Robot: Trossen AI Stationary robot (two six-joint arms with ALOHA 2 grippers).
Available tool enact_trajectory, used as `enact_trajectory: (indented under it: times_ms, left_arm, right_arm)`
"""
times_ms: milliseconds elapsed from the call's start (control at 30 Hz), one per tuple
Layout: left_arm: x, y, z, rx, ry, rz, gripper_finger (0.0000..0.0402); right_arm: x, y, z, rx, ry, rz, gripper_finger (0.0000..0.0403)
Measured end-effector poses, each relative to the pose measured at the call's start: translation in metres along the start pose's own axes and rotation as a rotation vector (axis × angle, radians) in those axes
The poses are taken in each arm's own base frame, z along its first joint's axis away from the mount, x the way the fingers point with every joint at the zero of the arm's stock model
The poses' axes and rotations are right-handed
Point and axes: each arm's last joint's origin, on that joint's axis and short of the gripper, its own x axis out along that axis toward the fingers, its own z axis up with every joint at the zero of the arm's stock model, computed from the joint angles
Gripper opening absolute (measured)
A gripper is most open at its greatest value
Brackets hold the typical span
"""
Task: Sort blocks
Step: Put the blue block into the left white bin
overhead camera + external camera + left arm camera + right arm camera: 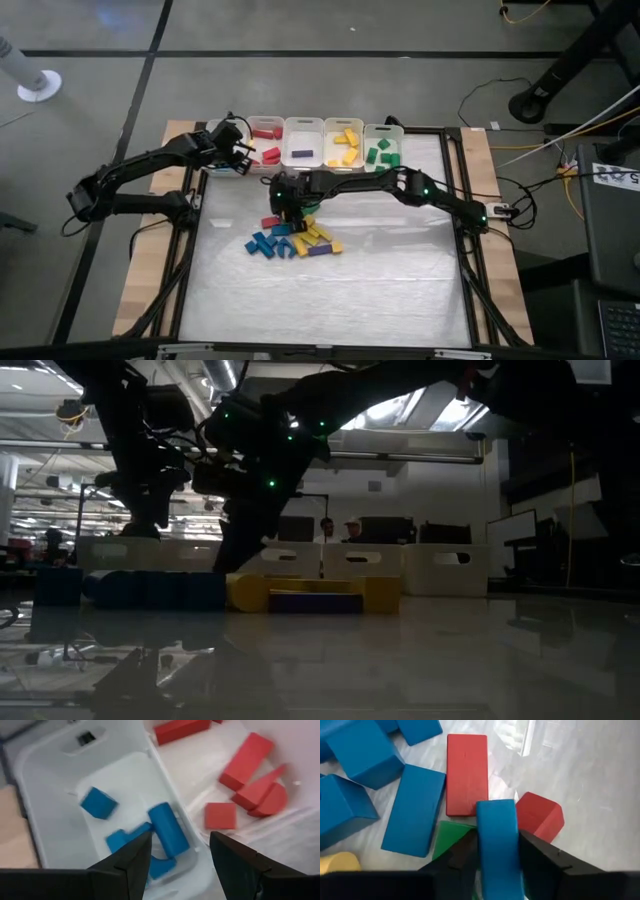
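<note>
A pile of blocks (295, 238) in blue, yellow, red, green and purple lies on the table's middle. My right gripper (285, 208) reaches down into the pile's far end and is shut on a blue block (496, 835). Around that block lie a red bar (466, 772), a red block (540, 815), a green block (451, 835) and a blue bar (415, 810). My left gripper (180, 855) hangs open over the leftmost bin (45, 820), which holds blue blocks (167, 827); nothing is between its fingers. My right gripper pinches the blue block by its two long sides (482, 845) between its two fingers (540, 860). The fingers slant down from the table's right and lie along the block. The block's near end is hidden between the fingers; whether it is lifted cannot be told.
Several white bins stand in a row at the table's far edge: red blocks (265, 142), a purple one (303, 154), yellow ones (345, 145), green ones (382, 152). In the low view the pile shows as blue (150, 588) and yellow (310, 592) blocks. People sit in the room beyond.
</note>
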Motion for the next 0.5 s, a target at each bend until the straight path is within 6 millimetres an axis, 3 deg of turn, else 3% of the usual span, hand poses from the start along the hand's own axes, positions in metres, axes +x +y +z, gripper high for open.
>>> enact_trajectory:
  times_ms: [133,500]
  left_arm:
    - [0.000,-0.003,-0.001,-0.050,0.037,-0.106,0.0186]
    - [-0.003,-0.013,-0.002,-0.088,0.139,-0.432,0.0183]
  right_arm:
    - [0.000,-0.001,0.001,-0.001,0.002,-0.028,0.0097]
    - [-0.015,-0.011,0.012,0.001,0.028,-0.266,0.0121]
